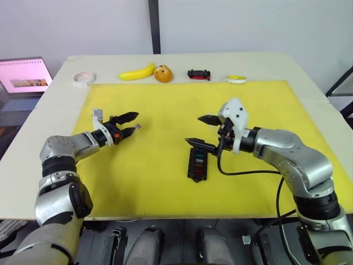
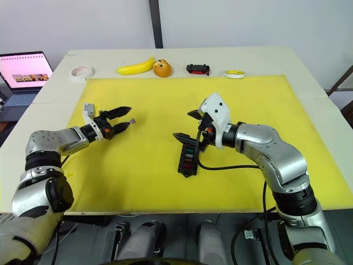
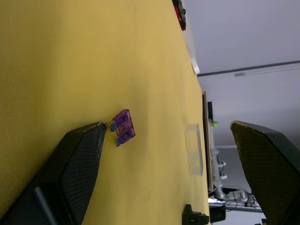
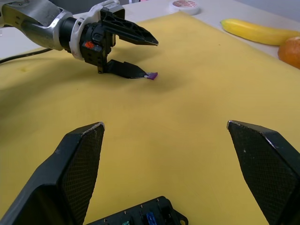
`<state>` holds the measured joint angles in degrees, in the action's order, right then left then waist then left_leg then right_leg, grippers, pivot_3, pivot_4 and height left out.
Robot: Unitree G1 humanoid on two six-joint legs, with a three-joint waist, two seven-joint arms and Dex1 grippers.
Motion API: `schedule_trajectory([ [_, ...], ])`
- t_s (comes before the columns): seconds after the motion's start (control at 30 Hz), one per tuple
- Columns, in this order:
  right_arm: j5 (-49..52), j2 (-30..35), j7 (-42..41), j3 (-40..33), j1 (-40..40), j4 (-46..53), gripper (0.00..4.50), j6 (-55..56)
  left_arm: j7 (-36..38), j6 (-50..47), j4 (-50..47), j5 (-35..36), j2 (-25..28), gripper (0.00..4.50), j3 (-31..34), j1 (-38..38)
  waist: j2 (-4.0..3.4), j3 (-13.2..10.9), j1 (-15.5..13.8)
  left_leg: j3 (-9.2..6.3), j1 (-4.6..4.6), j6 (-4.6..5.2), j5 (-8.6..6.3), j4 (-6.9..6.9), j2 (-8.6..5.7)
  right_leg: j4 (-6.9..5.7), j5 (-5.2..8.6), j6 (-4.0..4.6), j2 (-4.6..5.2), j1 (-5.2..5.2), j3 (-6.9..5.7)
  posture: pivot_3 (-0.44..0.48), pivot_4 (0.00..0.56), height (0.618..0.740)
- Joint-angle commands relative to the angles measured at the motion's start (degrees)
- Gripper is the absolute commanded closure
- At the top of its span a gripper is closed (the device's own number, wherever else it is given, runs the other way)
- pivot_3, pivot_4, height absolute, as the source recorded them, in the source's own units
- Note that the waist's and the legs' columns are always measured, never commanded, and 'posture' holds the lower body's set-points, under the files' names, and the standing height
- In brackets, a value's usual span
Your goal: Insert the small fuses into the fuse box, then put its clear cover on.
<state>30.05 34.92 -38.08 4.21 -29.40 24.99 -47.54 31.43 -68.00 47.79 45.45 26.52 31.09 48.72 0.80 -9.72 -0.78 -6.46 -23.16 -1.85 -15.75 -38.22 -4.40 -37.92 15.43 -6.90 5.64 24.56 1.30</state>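
The black fuse box (image 1: 198,164) lies on the yellow mat (image 1: 165,182) with several coloured small fuses seated in its slots. My right gripper (image 1: 193,129) hovers just above its far end, open and empty. A purple fuse (image 3: 123,127) lies on the mat to the left. My left gripper (image 1: 135,121) is open around it, and one fingertip (image 3: 96,131) sits right beside the fuse. The right wrist view shows that purple fuse (image 4: 152,75) at the tip of the left gripper's lower finger. The clear cover (image 3: 194,150) lies on the mat beyond the fuse.
Along the table's far edge sit a white tape roll (image 1: 84,78), a banana (image 1: 137,72), an orange (image 1: 163,73), a black-and-red toy car (image 1: 198,74) and a yellow tape roll (image 1: 236,79). A laptop (image 1: 25,75) stands off the far left corner.
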Motion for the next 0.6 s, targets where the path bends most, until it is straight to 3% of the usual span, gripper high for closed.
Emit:
schedule_trajectory([
  [0.03, -0.1, 0.3, 0.0, -0.4, -0.9, 2.3, 0.06, 0.4, 0.2, 0.6, 1.1, -1.8, -1.5, 0.0, -1.9, 0.6, 0.0, 0.0, 0.0, 0.0, 0.0, 0.0, 0.0, 0.0, 0.0, 0.0, 0.0, 0.0, 0.0, 0.0, 0.0, 0.0, 0.15, 0.74],
  [0.6, -0.7, 0.3, 0.4, -0.8, -0.8, 2.2, 0.06, 0.5, -0.5, 1.1, 1.0, -3.5, -3.2, 0.0, -1.8, 0.9, 0.0, 0.0, -0.1, -0.04, 0.0, 0.0, 0.0, 0.0, -0.03, 0.0, 0.0, 0.0, 0.02, -0.04, -0.02, 0.0, 0.15, 0.74],
])
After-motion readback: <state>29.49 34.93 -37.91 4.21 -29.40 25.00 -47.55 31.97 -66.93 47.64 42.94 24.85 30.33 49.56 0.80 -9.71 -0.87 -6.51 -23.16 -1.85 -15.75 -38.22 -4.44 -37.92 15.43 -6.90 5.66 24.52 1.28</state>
